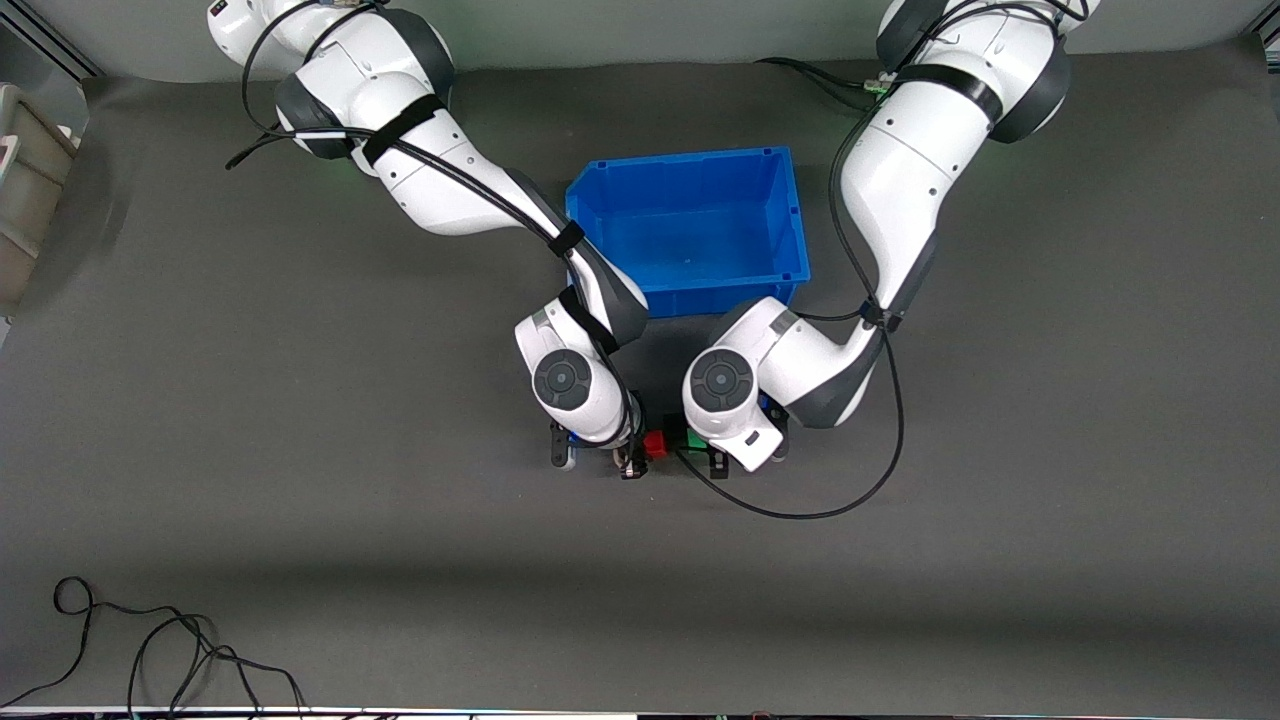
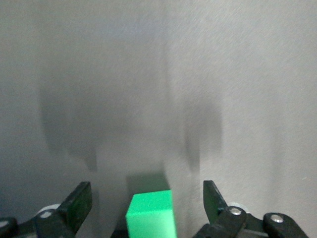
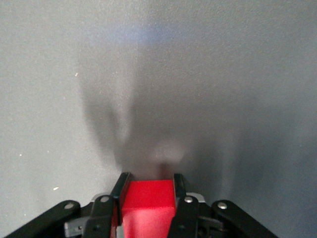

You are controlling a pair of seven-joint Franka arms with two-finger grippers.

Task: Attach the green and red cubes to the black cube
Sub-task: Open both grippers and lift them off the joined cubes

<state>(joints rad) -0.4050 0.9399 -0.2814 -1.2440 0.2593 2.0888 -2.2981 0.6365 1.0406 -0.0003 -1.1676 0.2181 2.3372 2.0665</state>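
Observation:
The red cube (image 1: 655,444), the black cube (image 1: 676,436) and the green cube (image 1: 697,447) sit in a row on the grey mat, nearer the front camera than the blue bin, black in the middle. My right gripper (image 1: 643,452) is shut on the red cube (image 3: 148,201), its fingers (image 3: 121,187) pressed on both sides. My left gripper (image 1: 706,452) is open around the green cube (image 2: 151,214), its fingers (image 2: 79,202) well clear of it. The black cube is hidden in the right wrist view, and only a bit of it shows at the bottom edge of the left one.
The blue bin (image 1: 680,160) stands empty, farther from the front camera than the cubes. A black cable (image 1: 800,512) loops on the mat by the left hand. Loose cables (image 1: 150,650) lie near the front edge at the right arm's end.

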